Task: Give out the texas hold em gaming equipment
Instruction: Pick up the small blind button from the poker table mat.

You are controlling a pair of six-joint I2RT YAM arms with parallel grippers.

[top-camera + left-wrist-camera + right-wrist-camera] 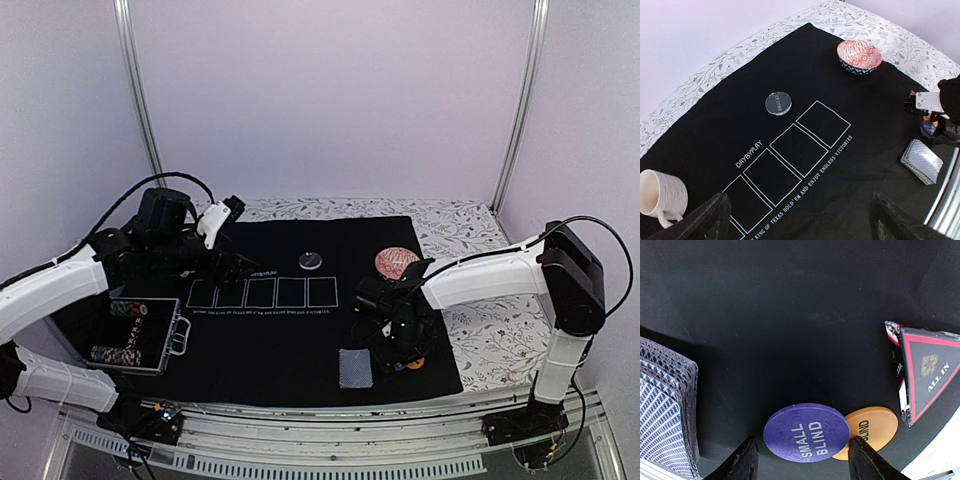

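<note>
The purple "small blind" disc [806, 431] lies flat on the black mat, partly overlapping an orange disc [875, 427]. My right gripper [802, 445] hangs low over it, open, one finger on each side; the left finger stands a little off the disc's rim. The red-edged black triangle marker [927, 372] lies to the right, and the deck of blue-backed cards [665, 410] to the left. The black dealer disc [777, 102] rests above the row of printed card boxes. My left gripper [800, 212] hovers open over the mat's left part, holding nothing.
A red patterned bowl [397, 263] sits at the mat's back right. A cream mug [662, 195] stands at the left. An open case of striped poker chips [140, 335] lies at the left edge. The mat [300, 330] lies on a floral cloth.
</note>
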